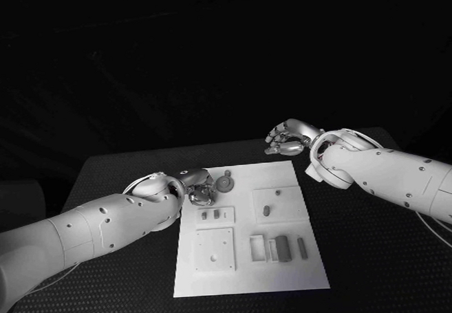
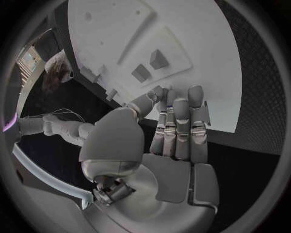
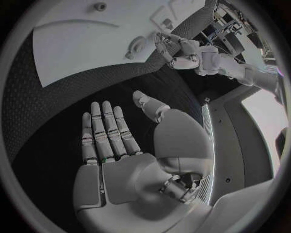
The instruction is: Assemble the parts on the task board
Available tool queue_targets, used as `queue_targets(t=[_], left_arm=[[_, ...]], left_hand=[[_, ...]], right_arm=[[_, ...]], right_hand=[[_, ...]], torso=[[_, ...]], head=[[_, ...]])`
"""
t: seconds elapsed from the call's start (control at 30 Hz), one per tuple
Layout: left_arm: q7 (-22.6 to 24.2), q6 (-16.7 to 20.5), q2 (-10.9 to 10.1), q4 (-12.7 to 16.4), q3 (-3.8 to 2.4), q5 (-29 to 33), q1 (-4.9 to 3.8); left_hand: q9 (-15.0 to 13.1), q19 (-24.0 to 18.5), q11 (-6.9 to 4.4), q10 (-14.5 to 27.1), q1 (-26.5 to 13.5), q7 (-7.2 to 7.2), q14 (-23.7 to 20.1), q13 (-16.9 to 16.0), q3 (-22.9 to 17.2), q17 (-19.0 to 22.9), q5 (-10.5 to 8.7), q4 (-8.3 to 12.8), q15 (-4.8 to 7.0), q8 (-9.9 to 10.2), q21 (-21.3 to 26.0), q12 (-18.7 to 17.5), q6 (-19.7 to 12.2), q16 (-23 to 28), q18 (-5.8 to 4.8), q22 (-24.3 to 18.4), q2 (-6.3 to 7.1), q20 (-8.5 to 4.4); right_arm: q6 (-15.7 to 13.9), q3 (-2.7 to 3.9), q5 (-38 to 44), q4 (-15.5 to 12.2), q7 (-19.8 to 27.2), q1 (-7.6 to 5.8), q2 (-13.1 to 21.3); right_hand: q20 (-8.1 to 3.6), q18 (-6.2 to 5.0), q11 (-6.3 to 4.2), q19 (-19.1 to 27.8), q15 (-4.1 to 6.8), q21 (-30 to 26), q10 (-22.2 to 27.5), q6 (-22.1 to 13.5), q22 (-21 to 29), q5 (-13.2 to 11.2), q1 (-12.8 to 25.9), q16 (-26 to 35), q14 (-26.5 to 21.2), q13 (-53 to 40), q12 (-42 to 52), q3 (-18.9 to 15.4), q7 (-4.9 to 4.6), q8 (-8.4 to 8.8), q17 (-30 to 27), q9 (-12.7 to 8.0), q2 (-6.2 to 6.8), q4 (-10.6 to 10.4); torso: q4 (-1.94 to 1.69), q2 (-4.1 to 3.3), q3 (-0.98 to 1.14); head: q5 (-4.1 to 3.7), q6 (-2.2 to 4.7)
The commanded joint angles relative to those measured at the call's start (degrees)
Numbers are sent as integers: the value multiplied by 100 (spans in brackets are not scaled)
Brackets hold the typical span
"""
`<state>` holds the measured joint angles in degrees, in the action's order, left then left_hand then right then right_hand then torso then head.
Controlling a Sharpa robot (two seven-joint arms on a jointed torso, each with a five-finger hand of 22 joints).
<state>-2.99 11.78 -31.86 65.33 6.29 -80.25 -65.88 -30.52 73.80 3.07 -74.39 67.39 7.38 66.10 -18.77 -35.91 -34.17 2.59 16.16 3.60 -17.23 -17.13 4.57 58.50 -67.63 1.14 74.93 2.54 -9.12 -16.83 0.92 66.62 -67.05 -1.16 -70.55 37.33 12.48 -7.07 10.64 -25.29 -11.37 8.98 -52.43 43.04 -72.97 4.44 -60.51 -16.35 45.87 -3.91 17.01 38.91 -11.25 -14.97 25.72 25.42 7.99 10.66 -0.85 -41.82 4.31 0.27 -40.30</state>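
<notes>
The white task board [image 1: 290, 278] lies in the middle of the black table. My left hand [image 1: 197, 186] hovers at its far left corner, right beside a round grey part [image 1: 225, 183]. In the left wrist view this hand [image 2: 176, 141] has bent fingers with a small part in them, their tips at the board's [image 2: 200, 43] edge, near two small blocks [image 2: 150, 66]. My right hand [image 1: 289, 139] is off the far edge of the board, over the table. Its fingers [image 3: 109, 131] are partly bent and empty.
Other parts lie on the board: two small pieces [image 1: 211, 214], an oval piece [image 1: 266, 211], long pieces [image 1: 294, 247] beside a bracket [image 1: 258, 247], and a raised square plate [image 1: 215, 250]. Black table [image 1: 378, 261] surrounds the board on both sides.
</notes>
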Motion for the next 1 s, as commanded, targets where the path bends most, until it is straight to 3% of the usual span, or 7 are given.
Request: queue_targets(t=[0.03,0.1,0.3,0.67,0.87,1.0], left_arm=[[-34,62,-25,-21,33,135,44],[-23,57,-41,-20,33,147,44],[-4,44,-63,-15,33,206,44],[0,53,-103,3,33,246,44],[-18,157,-214,3,31,249,45],[-40,242,-353,1,29,670,43]], left_hand=[[62,-81,8,67,-106,55,-79,11,70,-11,32,4,-38,132,-34,-39,-231,-16,250,145,105,8],[116,-124,39,143,-131,103,-125,22,154,-19,35,23,-66,260,-40,-75,-479,-18,266,143,200,34],[165,-156,71,242,-175,110,-163,16,303,-33,34,17,-97,377,-60,-62,-749,-38,298,140,321,68],[213,-164,75,274,-141,94,-170,-12,367,-40,36,20,-101,477,-76,-16,-988,-52,320,138,360,80],[221,-166,74,289,-110,104,-172,-29,375,-42,38,19,-100,485,-82,4,-1035,-57,326,136,355,82],[204,-173,72,293,-52,146,-177,-49,340,-39,41,15,-97,434,-83,29,-972,-55,329,133,316,85]], right_arm=[[52,2,10,-1,52,3,1],[51,2,10,-1,50,3,4],[49,2,10,-1,49,3,8],[80,2,10,0,37,4,20],[167,2,221,-32,47,27,83],[338,1,638,-111,88,63,179]], right_hand=[[-12,29,11,-30,-16,-41,-48,-48,-7,10,-52,-28,-21,2,-29,-16,-158,-30,-10,-5,1,29],[-12,29,11,-29,-16,-41,-48,-48,-8,10,-52,-28,-21,2,-30,-16,-158,-30,-10,-6,2,30],[-12,30,12,-29,-18,-45,-49,-50,-10,10,-51,-28,-23,3,-33,-17,-159,-31,-13,-8,6,31],[-12,31,12,-28,-23,-57,-51,-53,-19,11,-56,-27,-30,3,-43,-15,-156,-33,-21,-13,11,35],[-15,28,15,-38,-34,-83,-65,-41,-48,12,-132,-35,-32,2,-66,4,-142,-54,-38,-23,31,100],[-36,-67,-4,-318,82,-61,-129,73,-77,11,-250,-223,240,-6,-84,47,-66,-148,23,-20,47,195]], torso=[[-1,1,2],[0,3,2],[-4,2,2],[-2,0,1],[2,1,2],[0,1,2]], head=[[-6,0],[-10,-2],[-14,-6],[-15,-8],[-13,25],[-43,80]])
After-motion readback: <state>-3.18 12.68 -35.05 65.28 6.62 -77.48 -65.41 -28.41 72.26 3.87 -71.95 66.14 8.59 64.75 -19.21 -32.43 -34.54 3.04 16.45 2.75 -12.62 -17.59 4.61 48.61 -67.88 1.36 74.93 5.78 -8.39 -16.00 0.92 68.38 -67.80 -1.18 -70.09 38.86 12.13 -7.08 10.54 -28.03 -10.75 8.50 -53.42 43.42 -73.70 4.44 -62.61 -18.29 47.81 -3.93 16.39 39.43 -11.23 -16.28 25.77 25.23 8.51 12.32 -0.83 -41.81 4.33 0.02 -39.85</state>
